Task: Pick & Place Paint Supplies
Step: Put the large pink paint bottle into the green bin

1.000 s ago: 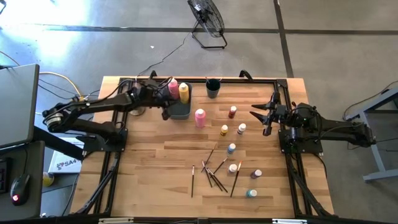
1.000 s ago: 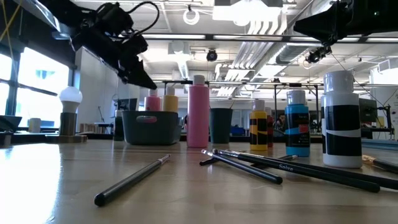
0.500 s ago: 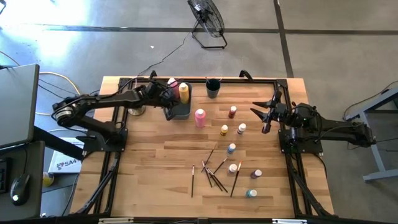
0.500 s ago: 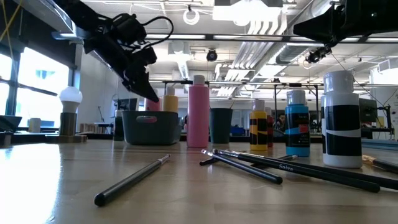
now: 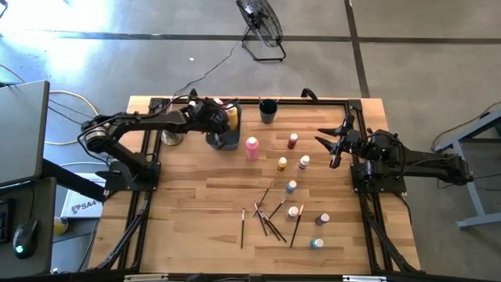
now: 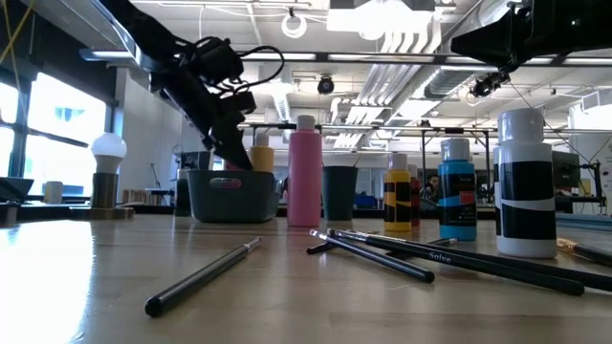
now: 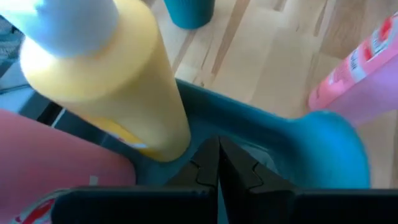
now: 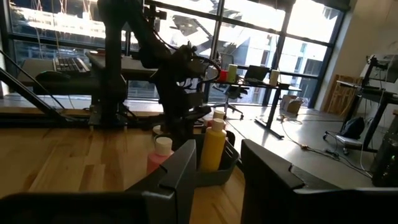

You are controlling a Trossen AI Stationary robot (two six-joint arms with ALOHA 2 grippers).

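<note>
A dark grey bin [image 5: 227, 139] stands at the table's far left. In it stand a yellow squeeze bottle [image 7: 118, 81] and a pink one [image 7: 37, 168]. My left gripper [image 7: 217, 146] is shut, its tips dipped into the bin beside the yellow bottle, with nothing between them. A second pink bottle [image 5: 252, 147] stands on the table just right of the bin. Small white-capped paint bottles [image 5: 291, 187] and dark paintbrushes [image 5: 270, 215] lie scattered mid-table. My right gripper [image 5: 327, 150] hangs open above the table's right side.
A dark cup [image 5: 268, 110] stands at the far edge, right of the bin. A white knob on a tan base [image 5: 171, 139] sits to the left of the bin. In the low view a black-and-white bottle [image 6: 524, 186] stands close to the camera.
My left gripper has moved toward the table's right and down, from above the bin to inside it beside the yellow bottle. The bottles and brushes have stayed put.
</note>
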